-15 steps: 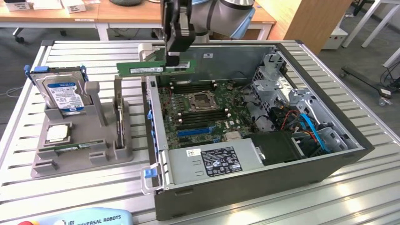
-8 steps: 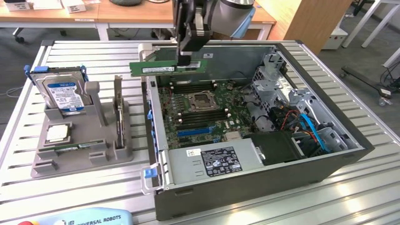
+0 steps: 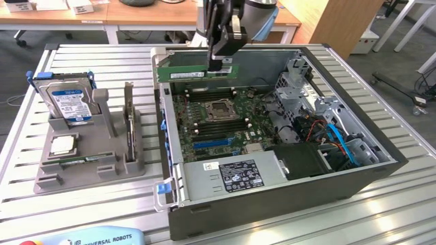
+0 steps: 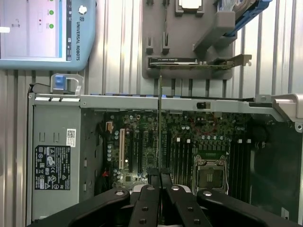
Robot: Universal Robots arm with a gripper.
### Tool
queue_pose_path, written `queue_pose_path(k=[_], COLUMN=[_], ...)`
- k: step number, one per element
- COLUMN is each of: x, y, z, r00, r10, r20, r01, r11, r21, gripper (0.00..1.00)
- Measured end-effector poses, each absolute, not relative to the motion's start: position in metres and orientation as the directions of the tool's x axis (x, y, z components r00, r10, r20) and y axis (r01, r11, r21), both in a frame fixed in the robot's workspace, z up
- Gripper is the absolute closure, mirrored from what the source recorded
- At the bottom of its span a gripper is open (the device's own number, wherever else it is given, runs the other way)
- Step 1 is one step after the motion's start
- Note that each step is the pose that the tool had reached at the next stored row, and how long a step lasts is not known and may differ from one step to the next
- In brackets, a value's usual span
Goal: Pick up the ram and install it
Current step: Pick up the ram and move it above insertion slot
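Grips the ram (image 3: 184,75) by its upper edge in the pincer (image 3: 219,65), clamped narrow on the thin board. Holds it level and on edge over the motherboard (image 3: 204,127) of the open computer case (image 3: 286,204), near the far wall in the exterior view, well apart from the grey parts holder (image 3: 89,171).

Slatted metal table (image 3: 102,58) bears an open computer case (image 3: 272,212), grey parts holder (image 3: 81,179) (beside the case) and teach pendant (image 3: 102,238).
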State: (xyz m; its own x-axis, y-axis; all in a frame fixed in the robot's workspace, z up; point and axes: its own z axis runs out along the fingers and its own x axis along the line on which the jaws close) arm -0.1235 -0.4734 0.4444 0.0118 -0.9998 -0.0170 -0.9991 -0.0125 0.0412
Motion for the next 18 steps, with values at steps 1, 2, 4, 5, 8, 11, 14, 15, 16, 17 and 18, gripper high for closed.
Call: queue_pose_path(k=[1,2,4,5,8,11,14,15,16,17,18], x=[-0.120,-0.117,-0.112,-0.109,-0.100,-0.092,-0.085,-0.082,-0.079,-0.077,-0.074], y=[-0.473,-0.473,-0.473,-0.473,-0.473,-0.473,-0.473,-0.473,-0.473,-0.473,-0.473], z=[0.444,0.444,0.444,0.444,0.444,0.444,0.444,0.444,0.444,0.444,0.444], r00=[0.012,0.012,0.012,0.012,0.012,0.012,0.012,0.012,0.012,0.012,0.012], r10=[-1.000,-1.000,-1.000,-1.000,-1.000,-1.000,-1.000,-1.000,-1.000,-1.000,-1.000], r20=[-0.017,-0.017,-0.017,-0.017,-0.017,-0.017,-0.017,-0.017,-0.017,-0.017,-0.017], r01=[-0.999,-0.999,-0.999,-0.999,-0.999,-0.999,-0.999,-0.999,-0.999,-0.999,-0.999], r11=[-0.013,-0.013,-0.012,-0.012,-0.012,-0.013,-0.012,-0.012,-0.012,-0.012,-0.013], r21=[0.041,0.041,0.041,0.041,0.041,0.041,0.041,0.041,0.041,0.041,0.041], gripper=[0.89,0.89,0.89,0.89,0.89,0.89,0.89,0.89,0.89,0.89,0.89])
